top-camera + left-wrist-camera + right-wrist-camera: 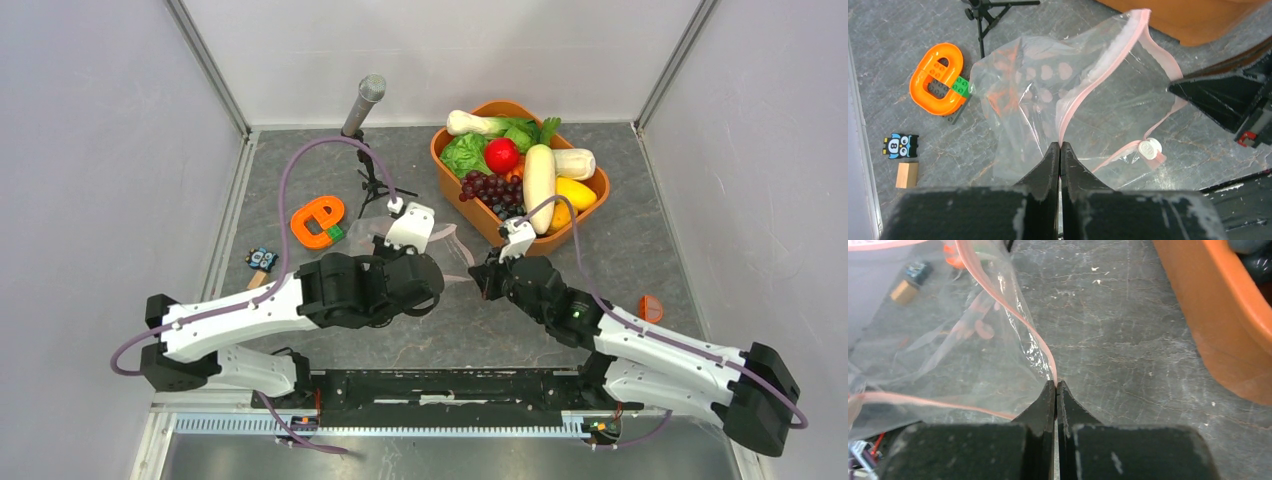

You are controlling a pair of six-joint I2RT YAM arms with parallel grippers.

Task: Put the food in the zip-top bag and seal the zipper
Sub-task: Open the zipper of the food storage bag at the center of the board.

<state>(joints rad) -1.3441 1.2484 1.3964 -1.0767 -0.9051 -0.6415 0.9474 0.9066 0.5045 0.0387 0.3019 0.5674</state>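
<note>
Two clamped pinches on the zipper (1146, 20), left gripper (1060, 146) and right gripper (1056, 383), zip-top bag (1048, 95) (mouth agape) between them.

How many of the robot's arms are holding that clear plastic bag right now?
2. The left end effector is shut on the zip-top bag at its pink zipper edge; the right end effector pinches the opposite side of that rim.

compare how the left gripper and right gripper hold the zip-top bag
The left gripper pinches one lip of the zip-top bag, whose body stretches straight ahead of it; the right gripper pinches the opposite lip from the side, with grey table ahead. Both are shut on the pinkish zipper, holding the mouth open.
</note>
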